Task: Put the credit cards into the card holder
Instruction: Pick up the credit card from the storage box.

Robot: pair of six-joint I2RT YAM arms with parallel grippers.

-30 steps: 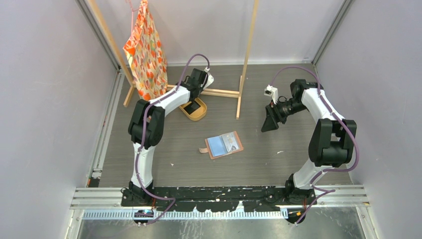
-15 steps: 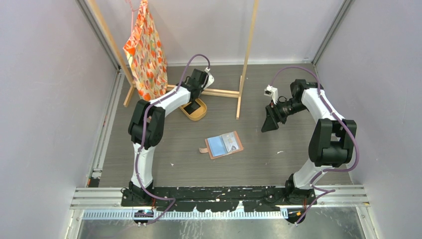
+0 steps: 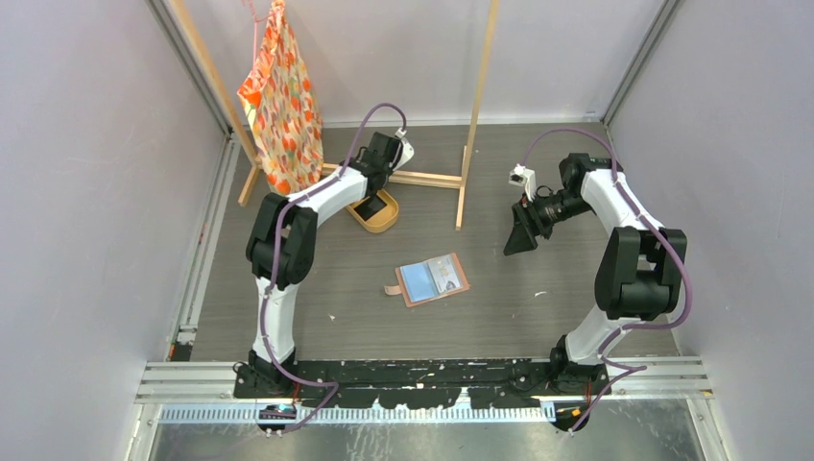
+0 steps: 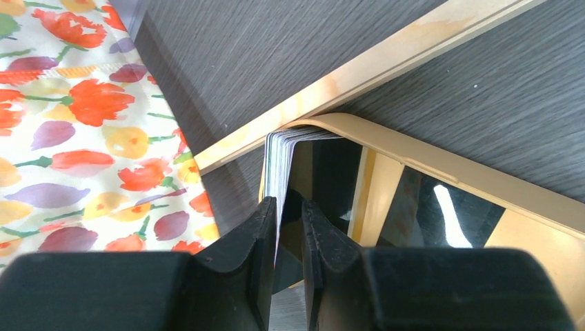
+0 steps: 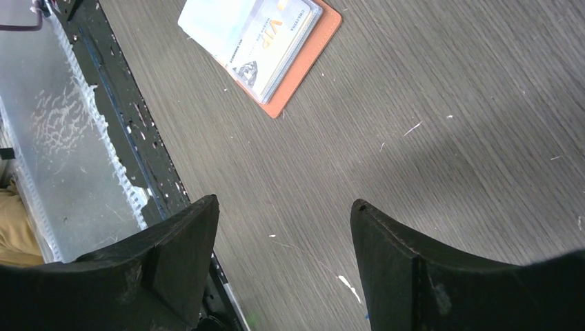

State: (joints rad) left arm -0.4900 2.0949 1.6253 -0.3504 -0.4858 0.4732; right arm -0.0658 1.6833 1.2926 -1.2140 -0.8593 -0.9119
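Left end effector (image 4: 290, 207): reaches down into the far-left end of the tray, its jaws drawn close with only a narrow gap. The edge of the card stack runs into that gap along the inner face of one finger. I cannot tell whether anything is actually clamped.
Credit cards (image 4: 278, 160): a stack standing on edge inside the tray, leaning against its curved end wall, pale edges fanned slightly.
Tray (image 4: 441, 172): an oval tan dish on the tabletop, just beside the base bar of the wooden frame; dark glossy surfaces lie on its floor.
Card holder (image 3: 434, 279): lies open and flat near the middle of the tabletop, well apart from the tray, with its snap tab (image 3: 392, 289) sticking out to the left. A bluish card and a pale card marked VIP sit in its pockets.
Right end effector (image 5: 284, 203): released, jaws spread wide with nothing between them, held above bare tabletop to the right of the card holder.
Tabletop (image 3: 518, 298): grey wood grain with a few small white specks.
Wooden frame (image 3: 475, 106): stands at the far side.
Floral cloth (image 3: 280, 96): hangs from the frame's left end.
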